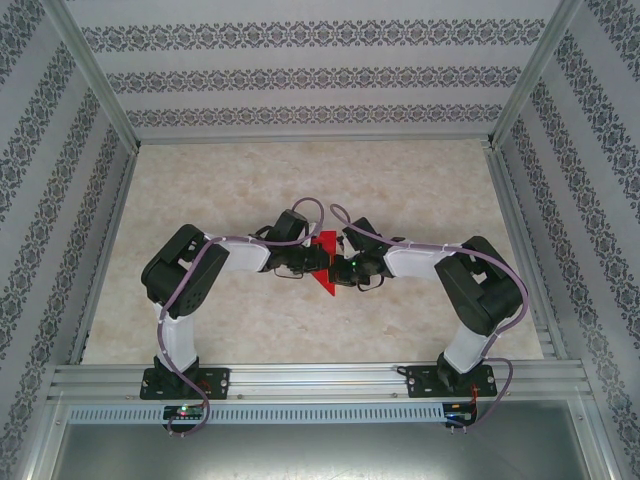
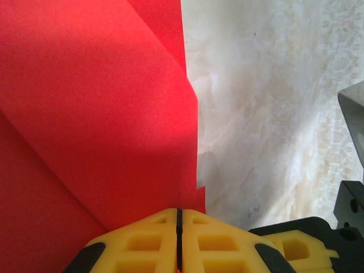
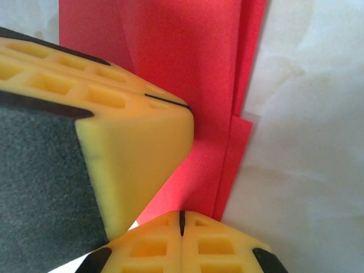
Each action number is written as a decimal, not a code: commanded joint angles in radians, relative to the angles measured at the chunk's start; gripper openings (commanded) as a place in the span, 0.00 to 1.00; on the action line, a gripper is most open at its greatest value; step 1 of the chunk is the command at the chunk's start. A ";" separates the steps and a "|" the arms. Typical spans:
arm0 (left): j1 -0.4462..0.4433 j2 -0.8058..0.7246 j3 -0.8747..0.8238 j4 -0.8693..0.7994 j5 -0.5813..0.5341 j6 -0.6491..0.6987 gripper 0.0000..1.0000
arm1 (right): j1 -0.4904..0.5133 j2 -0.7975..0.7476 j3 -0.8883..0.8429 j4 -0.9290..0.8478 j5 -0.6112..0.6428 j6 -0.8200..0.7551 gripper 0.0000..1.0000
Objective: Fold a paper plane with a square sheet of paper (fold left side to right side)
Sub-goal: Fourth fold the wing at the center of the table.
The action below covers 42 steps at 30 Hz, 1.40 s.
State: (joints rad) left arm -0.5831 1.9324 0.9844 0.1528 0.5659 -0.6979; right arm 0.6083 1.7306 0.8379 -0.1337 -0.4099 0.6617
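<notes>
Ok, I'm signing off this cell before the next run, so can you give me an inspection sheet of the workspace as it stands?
Surface: tabletop, pale, marbled, flat.
Job's things: red paper sheet, partly folded with layered edges, at the table's centre between the two grippers.
Clutter: nothing seen.
Grippers: left gripper shut, tips at the paper's edge; right gripper shut, also against the paper; whether either pinches it cannot be told.
Cables: lilac cables run along both arms down to the bases.
Surroundings: patterned walls on three sides; aluminium rail along the near edge, carrying the arm bases.
</notes>
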 commanded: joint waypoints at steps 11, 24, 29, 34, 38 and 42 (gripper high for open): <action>0.101 0.066 0.129 -0.125 -0.110 0.145 0.11 | 0.030 0.067 -0.032 -0.205 0.093 -0.039 0.00; 0.242 0.177 0.280 -0.142 -0.055 0.181 0.12 | 0.033 0.063 -0.042 -0.211 0.089 -0.042 0.00; 0.262 0.223 0.385 -0.225 -0.069 0.217 0.12 | 0.032 0.060 -0.045 -0.213 0.089 -0.041 0.00; 0.282 0.243 0.431 -0.249 -0.063 0.224 0.12 | 0.033 0.051 -0.049 -0.191 0.079 -0.039 0.00; 0.289 0.177 0.396 -0.254 -0.060 0.232 0.16 | 0.034 0.021 -0.062 -0.116 0.046 -0.032 0.00; 0.290 0.037 0.277 -0.208 -0.058 0.197 0.23 | 0.030 -0.052 -0.080 0.000 0.026 -0.016 0.09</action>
State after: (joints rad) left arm -0.3111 2.0846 1.3140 -0.0559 0.5114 -0.5026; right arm 0.6220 1.7016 0.8051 -0.1009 -0.3897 0.6456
